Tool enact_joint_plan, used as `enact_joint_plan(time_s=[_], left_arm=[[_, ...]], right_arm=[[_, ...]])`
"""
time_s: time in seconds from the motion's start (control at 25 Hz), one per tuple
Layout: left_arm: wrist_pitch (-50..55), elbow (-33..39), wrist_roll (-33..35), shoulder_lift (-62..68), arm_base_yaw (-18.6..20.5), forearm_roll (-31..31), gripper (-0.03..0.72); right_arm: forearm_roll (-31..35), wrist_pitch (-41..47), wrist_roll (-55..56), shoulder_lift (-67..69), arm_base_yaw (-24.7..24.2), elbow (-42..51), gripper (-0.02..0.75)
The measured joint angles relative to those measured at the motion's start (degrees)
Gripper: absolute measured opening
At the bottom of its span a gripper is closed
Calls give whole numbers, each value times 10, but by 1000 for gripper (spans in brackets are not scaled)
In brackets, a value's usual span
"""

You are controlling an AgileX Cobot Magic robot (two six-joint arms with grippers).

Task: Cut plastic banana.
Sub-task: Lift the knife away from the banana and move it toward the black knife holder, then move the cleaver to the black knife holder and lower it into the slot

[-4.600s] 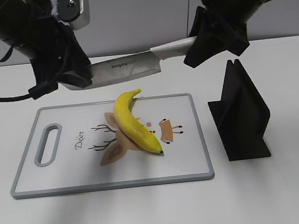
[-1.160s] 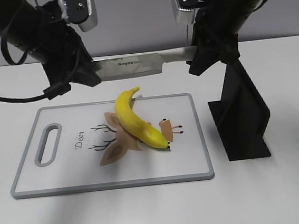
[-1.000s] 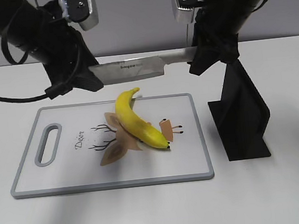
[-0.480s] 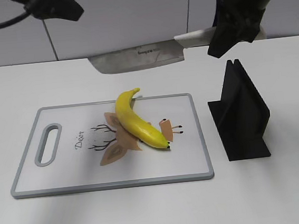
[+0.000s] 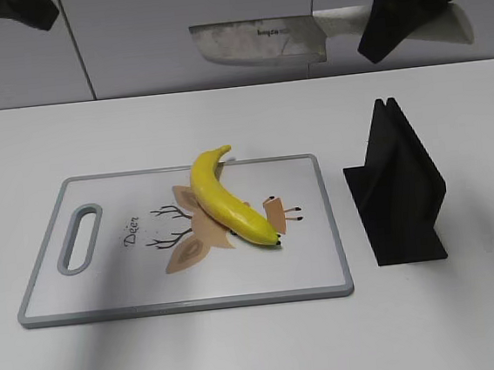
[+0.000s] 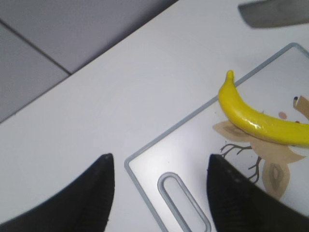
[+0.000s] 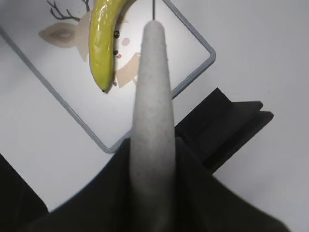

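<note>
The yellow plastic banana (image 5: 223, 201) lies slantwise on the grey-rimmed cutting board (image 5: 109, 299), over its deer print. It also shows in the left wrist view (image 6: 260, 122) and the right wrist view (image 7: 103, 41). My right gripper (image 5: 399, 15) is shut on the pale handle (image 7: 153, 125) of a kitchen knife (image 5: 255, 42), held level and high behind the board, blade pointing left. My left gripper (image 6: 159, 191) is open and empty, high above the board's handle-slot end (image 6: 186, 203); only a dark corner of it (image 5: 16, 10) shows at the exterior view's top left.
A black knife stand (image 5: 398, 188) stands on the white table to the right of the board; it also shows in the right wrist view (image 7: 227, 125). A grey panelled wall runs behind the table.
My left gripper has let go of the knife blade and risen up and to the left. My right gripper has lifted the knife higher and to the right. The banana's lower end has swung a little to the right.
</note>
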Motion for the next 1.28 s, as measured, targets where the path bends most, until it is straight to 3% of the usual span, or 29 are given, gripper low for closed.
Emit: enact_joint_plan(time_s=[0.24, 0.6, 0.88, 1.28], left_arm=[[80, 0, -122, -19, 2, 77, 586], [147, 9, -221, -71, 51, 93, 575], [147, 127, -227, -192, 55, 93, 575], [91, 306, -228, -377, 55, 107, 575]], right_arm=[[-4, 2, 145, -21, 0, 0, 179], [-51, 3, 287, -103, 0, 4, 179], [-138, -42, 393, -189, 49, 131, 179], [-158, -130, 492, -234, 69, 267, 179]])
